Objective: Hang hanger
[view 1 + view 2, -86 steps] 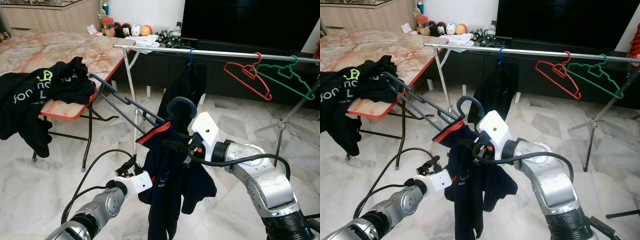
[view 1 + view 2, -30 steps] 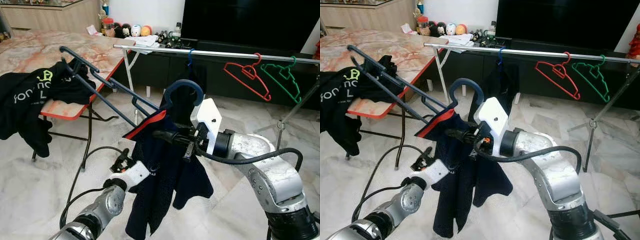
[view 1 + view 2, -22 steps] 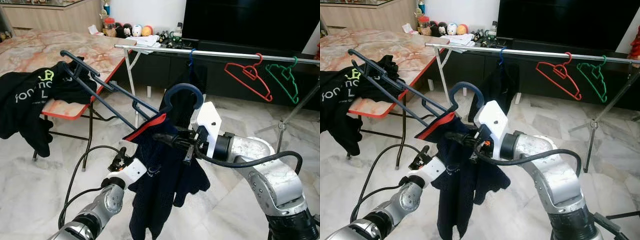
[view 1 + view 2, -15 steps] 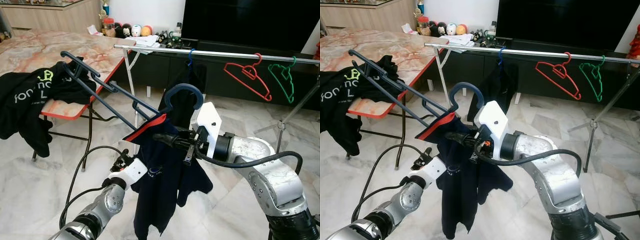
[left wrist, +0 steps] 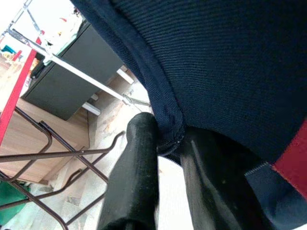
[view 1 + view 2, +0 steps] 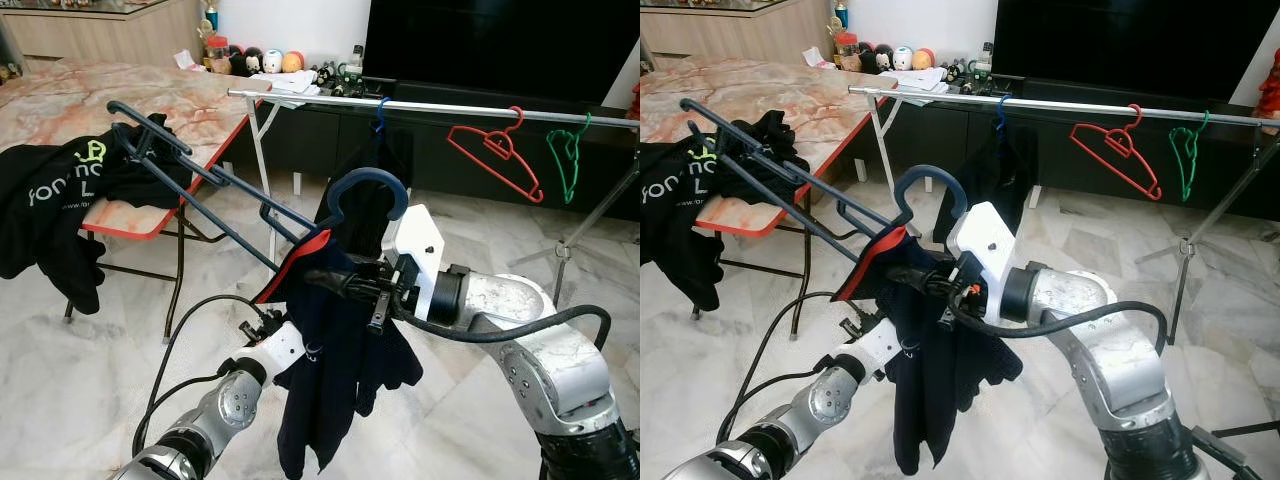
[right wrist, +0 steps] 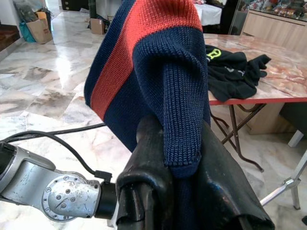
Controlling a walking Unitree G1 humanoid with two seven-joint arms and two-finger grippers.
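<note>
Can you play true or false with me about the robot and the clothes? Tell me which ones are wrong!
1. The right gripper is pinching the navy sweater. True.
2. The blue hanger already hangs on the rail. False: it is held below the rail, its hook free.
3. A red hanger hangs on the rail. True.
4. The green hanger lies on the floor. False: it hangs on the rail.
5. A black shirt lies on the table. True.
6. The left gripper is wide open. False: it pinches the sweater's edge.
</note>
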